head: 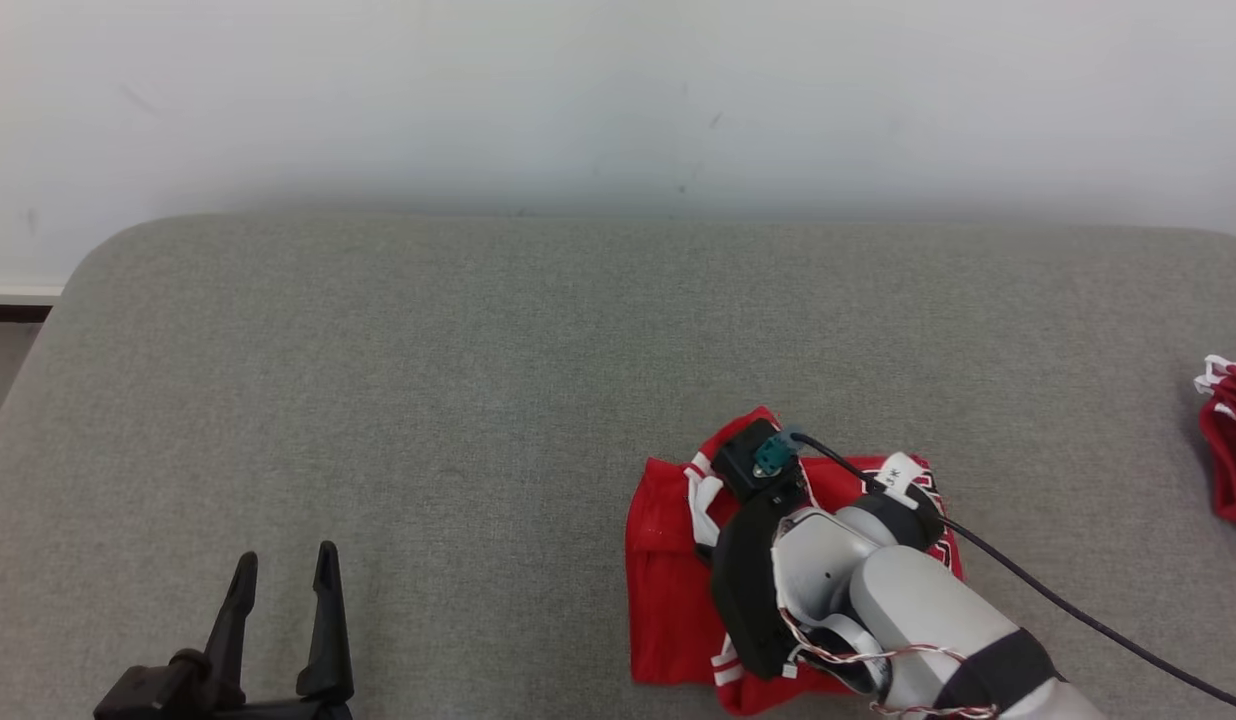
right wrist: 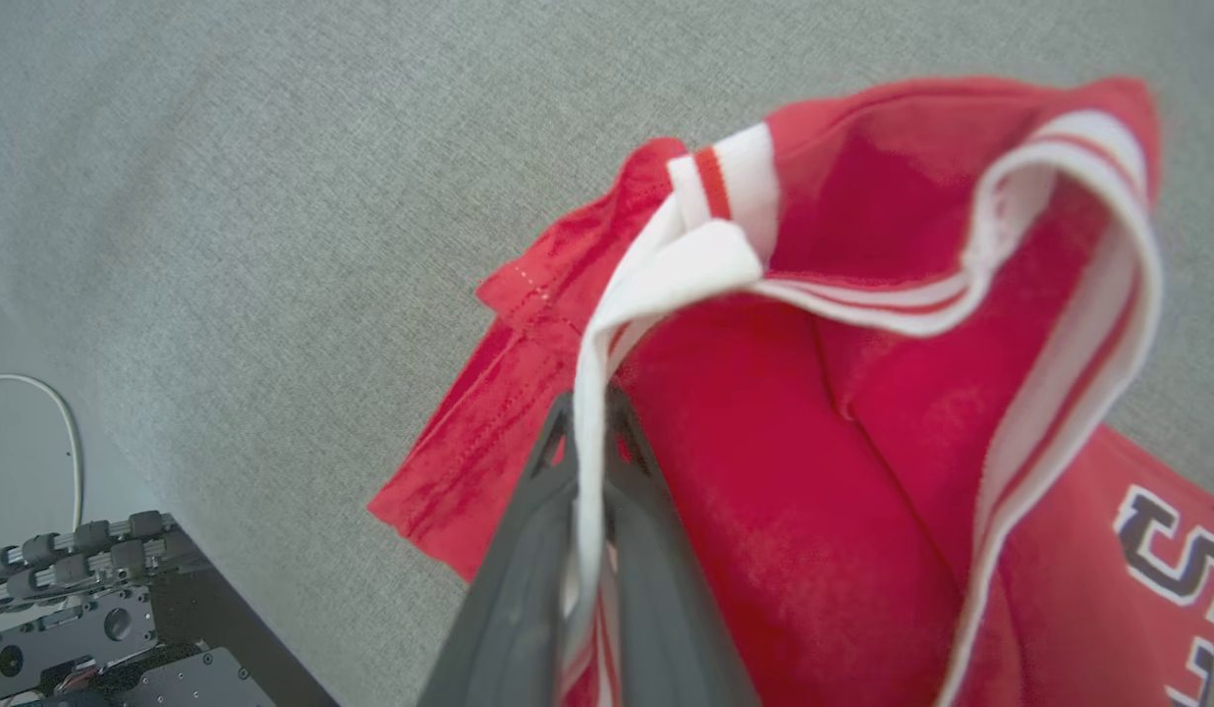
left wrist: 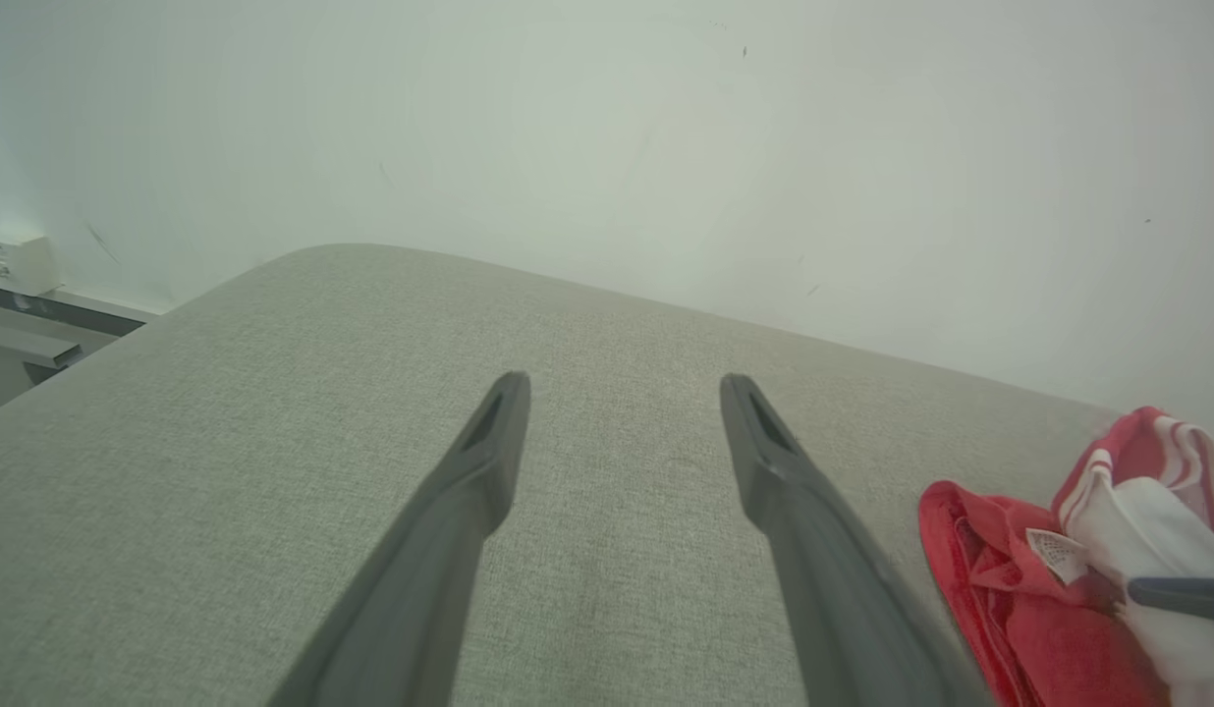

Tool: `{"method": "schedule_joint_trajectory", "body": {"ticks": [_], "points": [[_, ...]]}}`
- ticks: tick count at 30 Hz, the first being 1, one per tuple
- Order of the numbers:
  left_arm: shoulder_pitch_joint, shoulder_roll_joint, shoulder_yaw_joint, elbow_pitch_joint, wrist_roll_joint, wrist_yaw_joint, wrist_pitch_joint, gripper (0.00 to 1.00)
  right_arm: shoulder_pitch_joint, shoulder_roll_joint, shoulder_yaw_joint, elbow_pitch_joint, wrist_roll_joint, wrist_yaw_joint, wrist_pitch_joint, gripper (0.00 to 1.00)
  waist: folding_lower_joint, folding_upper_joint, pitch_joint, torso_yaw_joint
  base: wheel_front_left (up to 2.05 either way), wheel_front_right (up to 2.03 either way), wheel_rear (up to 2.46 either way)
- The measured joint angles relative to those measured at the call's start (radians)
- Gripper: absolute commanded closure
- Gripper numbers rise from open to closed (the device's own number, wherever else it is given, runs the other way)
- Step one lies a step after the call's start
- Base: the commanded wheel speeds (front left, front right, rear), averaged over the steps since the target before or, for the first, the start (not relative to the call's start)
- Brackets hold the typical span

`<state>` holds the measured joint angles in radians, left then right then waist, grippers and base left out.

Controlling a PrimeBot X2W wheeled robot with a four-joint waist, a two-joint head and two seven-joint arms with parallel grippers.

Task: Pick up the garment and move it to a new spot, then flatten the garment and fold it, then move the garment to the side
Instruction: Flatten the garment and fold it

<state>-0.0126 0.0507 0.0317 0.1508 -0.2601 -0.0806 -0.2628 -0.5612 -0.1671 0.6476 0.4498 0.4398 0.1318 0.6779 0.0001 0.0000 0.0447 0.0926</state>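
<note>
1. Right hand [right wrist: 587,417] clamped tight on the garment [right wrist: 862,412], gripping its white trim [right wrist: 607,314]; red cloth bunches just ahead of and beneath the fingers, on the grey bench [right wrist: 224,196].
2. Left hand [head: 286,556] spread wide, holding nothing; garment well off to its right.

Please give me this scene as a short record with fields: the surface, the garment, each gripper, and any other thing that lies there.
surface: grey fabric surface in front of a pale wall
garment: red garment with white striped trim and dark lettering, lying in folded layers on the robot's right side
left arm: left gripper open, holding nothing, over bare fabric, apart from the garment
right arm: right gripper shut on the garment's white trim
other: second red cloth at the far right edge of the head view
</note>
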Motion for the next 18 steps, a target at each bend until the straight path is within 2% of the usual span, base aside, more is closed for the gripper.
{"method": "schedule_joint_trajectory", "body": {"ticks": [4, 5, 6, 12, 18], "points": [[-0.005, 0.000, -0.002, 0.004, 0.000, -0.004, 0.000, 0.00, -0.040, 0.030, 0.033, 0.081, 0.010, 0.000, -0.036, 1.00, 0.0000, 0.0000, 0.006, 0.010, 0.00, 0.00, 0.00], [-0.006, 0.000, -0.002, 0.008, 0.000, -0.007, 0.000, 0.00, -0.055, 0.040, 0.040, 0.110, 0.017, 0.000, -0.062, 0.18, 0.0000, 0.0001, 0.008, 0.014, 0.00, 0.00, 0.00], [-0.007, 0.000, -0.002, 0.009, -0.001, -0.007, 0.000, 0.00, -0.060, 0.046, 0.039, 0.121, 0.018, 0.000, -0.082, 0.00, 0.0000, 0.0000, 0.009, 0.015, 0.00, 0.00, 0.00], [-0.007, 0.000, 0.008, 0.014, -0.001, -0.007, 0.000, 0.00, -0.100, 0.068, 0.029, 0.127, 0.069, 0.000, -0.207, 0.00, 0.0000, 0.0001, 0.003, 0.005, 0.00, 0.00, 0.00], [0.002, 0.000, 0.015, 0.016, 0.002, -0.007, 0.000, 0.00, -0.131, 0.043, -0.025, 0.102, 0.056, 0.000, -0.342, 0.00, 0.0000, 0.0000, -0.016, -0.015, 0.00, 0.00, 0.00]]}}
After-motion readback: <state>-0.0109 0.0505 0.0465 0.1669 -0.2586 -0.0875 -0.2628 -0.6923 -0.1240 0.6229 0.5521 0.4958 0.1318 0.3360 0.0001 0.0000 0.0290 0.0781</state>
